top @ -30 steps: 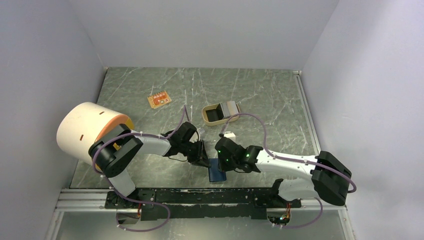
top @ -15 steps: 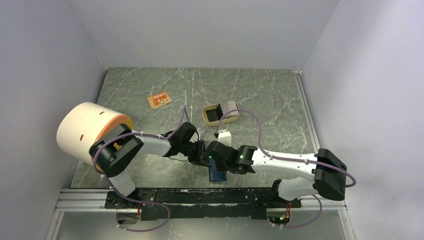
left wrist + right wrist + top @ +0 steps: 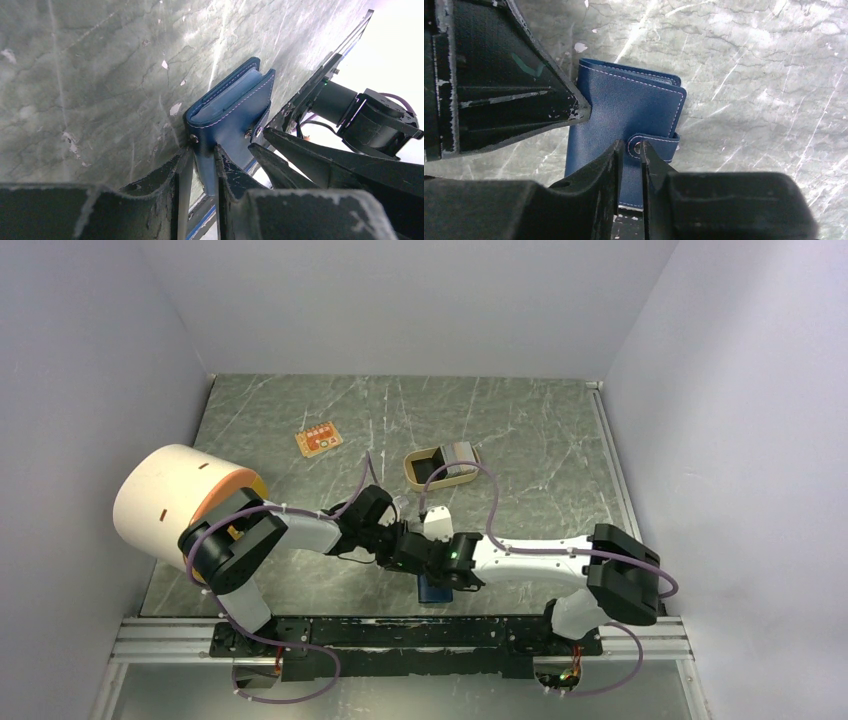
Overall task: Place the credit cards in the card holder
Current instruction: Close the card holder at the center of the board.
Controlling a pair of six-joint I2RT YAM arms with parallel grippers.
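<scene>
pinching navy cover edge of card holder (image 3: 624, 115) in left gripper (image 3: 200, 167), fingers (image 3: 181, 175) almost touching. right gripper poised over snap tab (image 3: 651, 142), not yet gripping, gap equally narrow. lying folded at middle of near edge of worktop (image 3: 540, 440). showing credit cards (image 3: 463, 453) in tan tray (image 3: 420, 481) near worktop centre, well apart.

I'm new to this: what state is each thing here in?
card holder: folded, on the table.
left end effector: shut on the card holder's edge.
right end effector: nearly closed at the snap tab; not yet gripping.
credit cards: stacked in the tan tray, untouched.
</scene>
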